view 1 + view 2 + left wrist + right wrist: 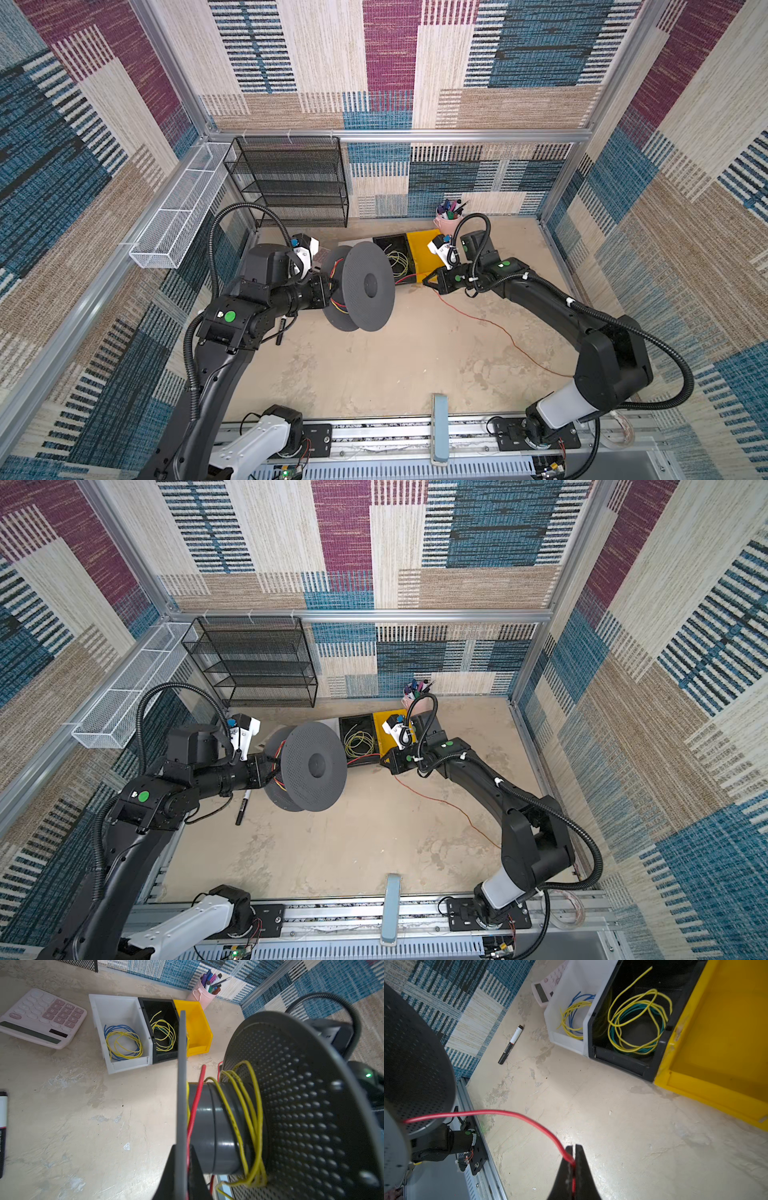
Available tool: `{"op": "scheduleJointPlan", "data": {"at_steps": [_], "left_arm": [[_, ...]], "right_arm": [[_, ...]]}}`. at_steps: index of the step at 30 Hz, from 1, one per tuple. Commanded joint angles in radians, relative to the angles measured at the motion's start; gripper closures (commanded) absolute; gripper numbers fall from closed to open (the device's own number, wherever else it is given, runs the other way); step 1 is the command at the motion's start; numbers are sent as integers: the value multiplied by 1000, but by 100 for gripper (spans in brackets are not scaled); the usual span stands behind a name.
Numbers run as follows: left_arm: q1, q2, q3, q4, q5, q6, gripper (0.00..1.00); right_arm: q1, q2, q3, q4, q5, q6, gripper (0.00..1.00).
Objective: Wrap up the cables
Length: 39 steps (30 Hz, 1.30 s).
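I'm clamping my left gripper (182,1153) on the flange of the gray spool (291,1105) to steady it. My right gripper (573,1152) is pinching the red wire (508,1113) for winding, slack trailing toward the right edge of the table (395,374).

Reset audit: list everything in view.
spool: 1, grey, centre
red wire: 1, red, spool to table
yellow wire: loops, yellow, on spool
white bin: 1, white, holds blue-yellow coil
black bin: 1, black, holds yellow-green coil
yellow bin: 1, yellow, row's end
pen cup: 1, pink, back
calculator: 1, pink, table
marker: 1, black, table
mesh shelf: 1, black, back
mesh basket: 1, white, left
left claw: black, grips spool
right claw: black, grips red wire
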Motion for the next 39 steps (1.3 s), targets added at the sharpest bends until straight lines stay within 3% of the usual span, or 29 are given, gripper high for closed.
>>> {"op": "scheduleJointPlan", "data": {"at_steps": [1, 7, 12, 16, 20, 30, 35, 39], "left_arm": [[-4, -17, -31, -51, 20, 105, 100], [-59, -23, -65, -68, -15, 178, 100], [-164, 4, -73, -79, -94, 227, 100], [-307, 75, -48, -116, -315, 261, 100], [-363, 144, -27, -137, -502, 272, 100], [-446, 334, 114, -153, -794, 190, 100], [-449, 420, 199, -151, -842, 119, 100], [-444, 434, 228, -105, -848, 25, 100]], "right_arm": [[-5, 28, 69, -29, 50, 14, 100], [-5, 128, 249, -87, 8, 18, 100], [-4, 205, 393, -141, -53, 18, 100], [-4, 237, 503, -190, -132, 24, 100], [-4, 259, 578, -238, -250, 30, 100], [26, 190, 532, -112, -567, 167, 100], [89, 140, 466, 20, -667, 268, 100], [119, 79, 401, 72, -664, 303, 100]]}}
